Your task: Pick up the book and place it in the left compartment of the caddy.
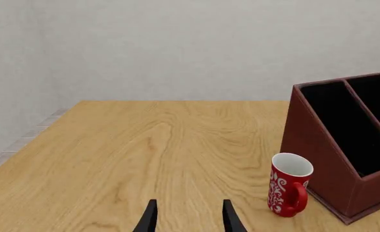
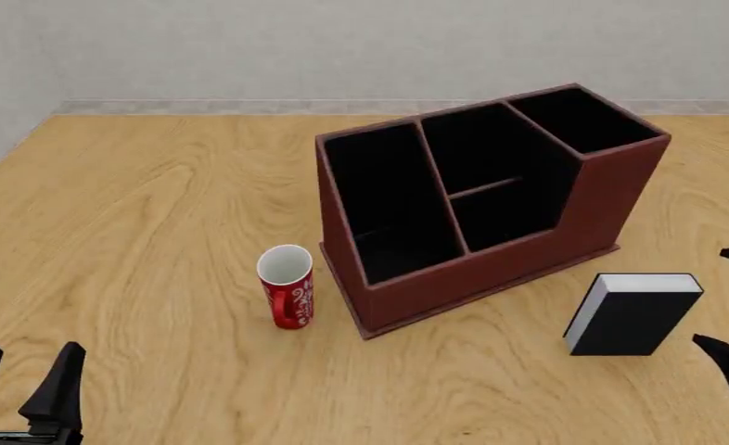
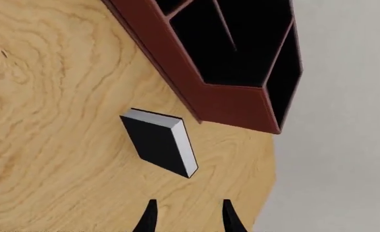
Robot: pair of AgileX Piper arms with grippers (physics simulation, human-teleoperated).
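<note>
Book (image 2: 631, 315) stands upright right of caddy (image 2: 489, 278), just beside your right gripper (image 3: 186, 215); jaws spread, empty. Bring it down squarely across the covers. Left gripper (image 1: 186, 217) spread, idle.

Matt wood-grain table (image 2: 154, 232), glossy cup (image 2: 287, 287)

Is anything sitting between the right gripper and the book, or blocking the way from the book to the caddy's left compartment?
Nothing visible. The right gripper is open with bare table between it and the book. The red cup stands beyond the caddy on its far side from the book, off the path. The left compartment looks empty.
</note>
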